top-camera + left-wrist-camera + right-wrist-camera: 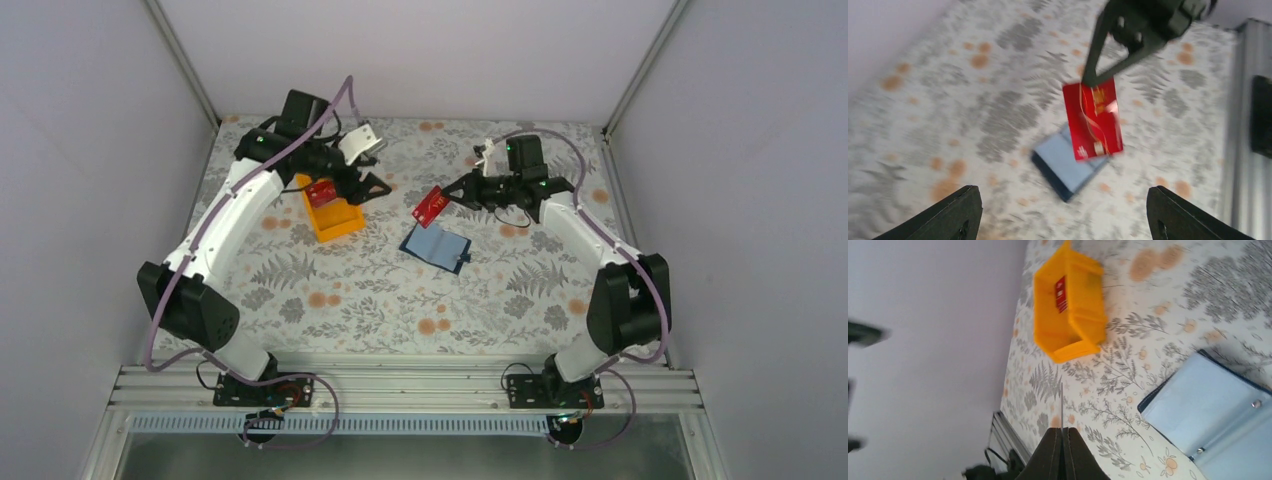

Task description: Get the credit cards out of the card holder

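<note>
Your worktop [330, 290] is a cloth of grey ferns and orange dots, boxed in by plain pale walls [420, 50], with a metal rail [400, 385] along its near edge. Your right gripper [447, 197] is pinched tight on a red credit card [430, 206], held above the blue card holder [437, 246] lying right of centre. Your left gripper [1062, 195], fingers wide apart, is by the orange tray [345, 225] toward the far left corner, where a second card [321, 190] lies.

Red card [429, 205] aloft — blue holder [436, 246] (open) flat below.

Bare table [330, 290] between orange tray [337, 222] and card holder [436, 246]; left pincer [362, 188] close beside the tray's far end
</note>
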